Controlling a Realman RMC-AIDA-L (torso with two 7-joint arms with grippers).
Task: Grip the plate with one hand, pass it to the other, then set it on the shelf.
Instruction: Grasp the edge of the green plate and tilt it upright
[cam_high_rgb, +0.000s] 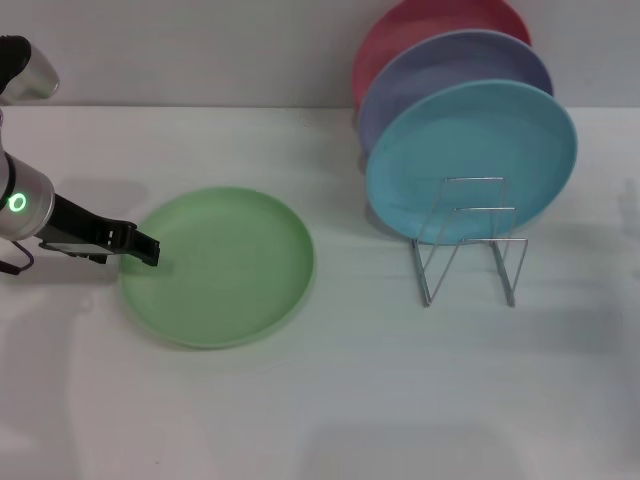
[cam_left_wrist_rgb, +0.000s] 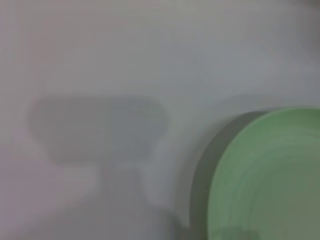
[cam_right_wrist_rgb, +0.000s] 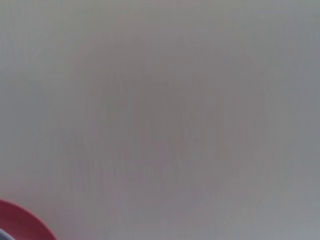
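Observation:
The light-green plate (cam_high_rgb: 220, 265) lies flat on the white table, left of centre. It also shows in the left wrist view (cam_left_wrist_rgb: 270, 175). My left gripper (cam_high_rgb: 148, 250), on the black forearm with the green light, reaches in from the left, and its tip is at the plate's left rim. The silver wire shelf (cam_high_rgb: 470, 245) stands to the right of the plate. Its front loops are free. My right gripper is out of view.
A sky-blue plate (cam_high_rgb: 470, 155), a lavender plate (cam_high_rgb: 450, 70) and a red plate (cam_high_rgb: 420, 30) stand on edge in the back of the shelf. The red plate's rim shows in the right wrist view (cam_right_wrist_rgb: 20, 222). The white table (cam_high_rgb: 330, 400) extends in front.

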